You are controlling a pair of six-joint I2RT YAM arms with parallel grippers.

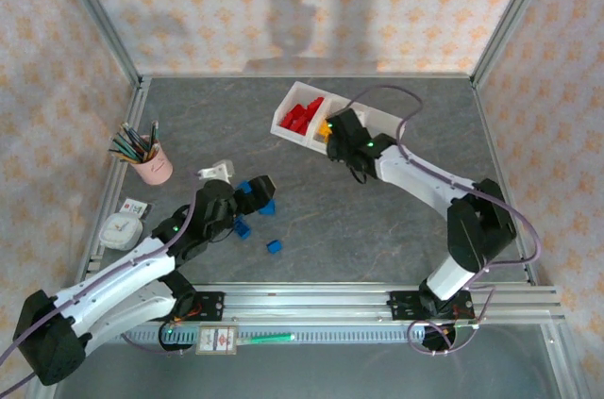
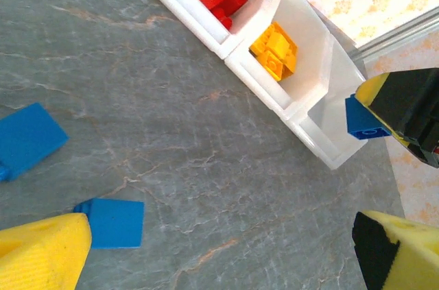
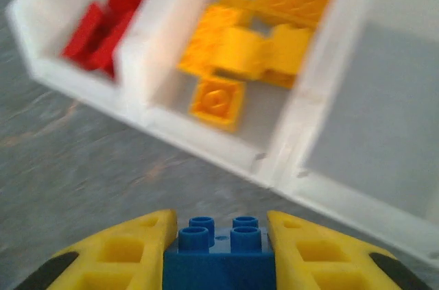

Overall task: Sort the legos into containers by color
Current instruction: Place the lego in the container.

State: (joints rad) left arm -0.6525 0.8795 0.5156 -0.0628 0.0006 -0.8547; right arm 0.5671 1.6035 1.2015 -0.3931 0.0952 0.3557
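My right gripper (image 3: 219, 228) is shut on a blue lego (image 3: 219, 259) with its studs facing up, just short of the near wall of the white containers (image 3: 226, 149). The left compartment holds red legos (image 3: 110, 19), the middle one yellow-orange legos (image 3: 247, 50), and the right compartment (image 3: 377, 112) is bare. From above, this gripper (image 1: 335, 142) sits at the tray's (image 1: 382, 121) front edge. My left gripper (image 2: 219, 256) is open over bare table, with blue legos (image 2: 113, 223) (image 2: 27, 140) to its left. More blue legos (image 1: 275, 246) (image 1: 242, 226) lie near it (image 1: 245, 199).
A pink pencil cup (image 1: 153, 165) stands at the left, with a small white object (image 1: 217, 171) beside it and a white round device (image 1: 118, 229) near the left rail. Metal frame rails run along the table's edges. Open grey table lies between the arms.
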